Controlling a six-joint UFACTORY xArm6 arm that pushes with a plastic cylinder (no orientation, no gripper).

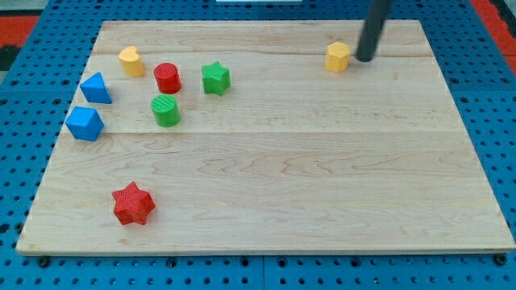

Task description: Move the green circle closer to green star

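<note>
Camera view: a pale wooden desk [322,177] is seen lying on a blue pegboard base [24,72]. No jaws are carried by the end effector, so released vs. clenched does not apply; only a straight dark rod is shown, w/ my tip [364,60] set down near the view's top right. The tip is placed just beside the yellow hexagon-like block [338,57], on its right side; whether contact is made cannot be told. The task's blocks are found well apart from the tip, in the upper-left part of the desk. The green circle [165,110] is located below and to the left of the green star [215,78], near it but w/ a clear gap between. The red cylinder [167,78] is seen directly above the green circle and left of the green star. A yellow rounded block [131,61] is placed further up-left. Two blue blocks are set near the left edge: an upper one [96,88] and a lower one [84,123]. A red star [133,203] is seen alone toward the bottom left.
</note>
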